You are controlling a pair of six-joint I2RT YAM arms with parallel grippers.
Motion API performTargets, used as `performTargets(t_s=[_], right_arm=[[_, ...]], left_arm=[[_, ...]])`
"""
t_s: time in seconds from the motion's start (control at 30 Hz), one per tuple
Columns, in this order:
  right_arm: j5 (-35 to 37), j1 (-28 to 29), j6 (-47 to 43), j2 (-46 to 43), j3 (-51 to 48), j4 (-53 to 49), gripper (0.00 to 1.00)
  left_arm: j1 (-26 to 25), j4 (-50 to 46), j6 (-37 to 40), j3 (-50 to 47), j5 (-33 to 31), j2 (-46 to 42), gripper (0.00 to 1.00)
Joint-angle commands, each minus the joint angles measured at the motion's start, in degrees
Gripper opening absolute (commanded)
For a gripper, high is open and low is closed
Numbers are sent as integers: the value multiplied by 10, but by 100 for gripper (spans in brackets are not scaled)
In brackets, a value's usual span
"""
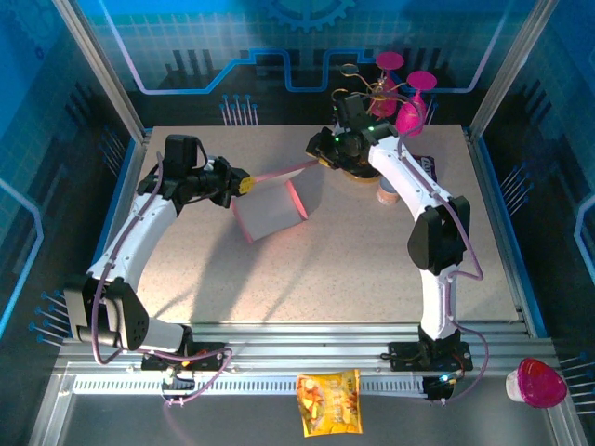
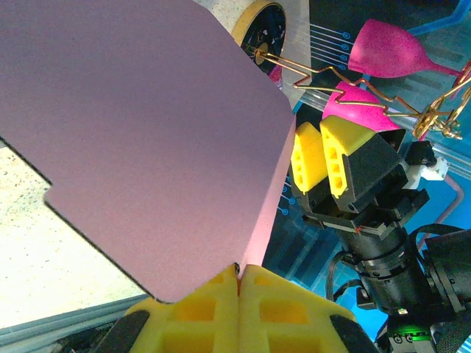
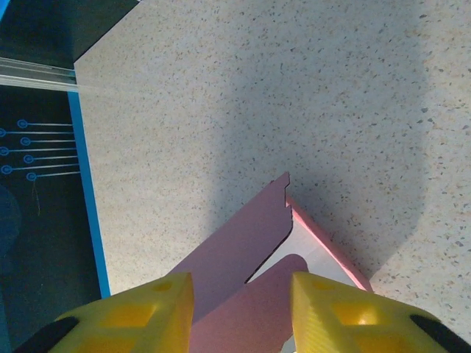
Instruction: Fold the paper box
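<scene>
The paper box (image 1: pixel 271 210) is a pink cardboard sheet, partly folded, held up off the table. My left gripper (image 1: pixel 244 183) is at its left edge. In the left wrist view the yellow fingers (image 2: pixel 221 294) are shut on the lower edge of the big pink panel (image 2: pixel 147 140). My right gripper (image 1: pixel 317 152) is at the sheet's far right flap. Seen from the right wrist, that gripper (image 3: pixel 241 288) stands open with a rounded pink flap (image 3: pixel 243 309) between its fingers and the paler inside (image 3: pixel 313 250) beyond. The right gripper (image 2: pixel 322 134) also appears beside the panel.
Magenta goblets (image 1: pixel 409 102) on a gold wire stand (image 1: pixel 364 85) sit at the back right, behind the right arm. A round dark disc (image 1: pixel 357 173) and a small cup (image 1: pixel 388 196) lie beside that arm. A snack bag (image 1: pixel 328 401) and a pink cup (image 1: pixel 540 383) lie off the front rail.
</scene>
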Motion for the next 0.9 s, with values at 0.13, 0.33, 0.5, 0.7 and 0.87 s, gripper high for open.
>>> performTargets(t_s=[0.13, 0.33, 0.5, 0.7, 0.87], right_arm=[[-54, -2, 18, 3, -16, 14, 40], [-69, -2, 23, 5, -19, 7, 39], [-51, -16, -19, 4, -8, -25, 39], [-1, -35, -157, 38, 95, -156, 42], [36, -32, -228, 40, 143, -232, 45]], left_arm=[[6, 17, 0, 1, 19, 8, 0], [6, 25, -3, 0, 21, 15, 0], [10, 6, 15, 14, 29, 24, 0], [14, -91, 131, 71, 45, 50, 0], [13, -141, 266, 92, 59, 44, 0]])
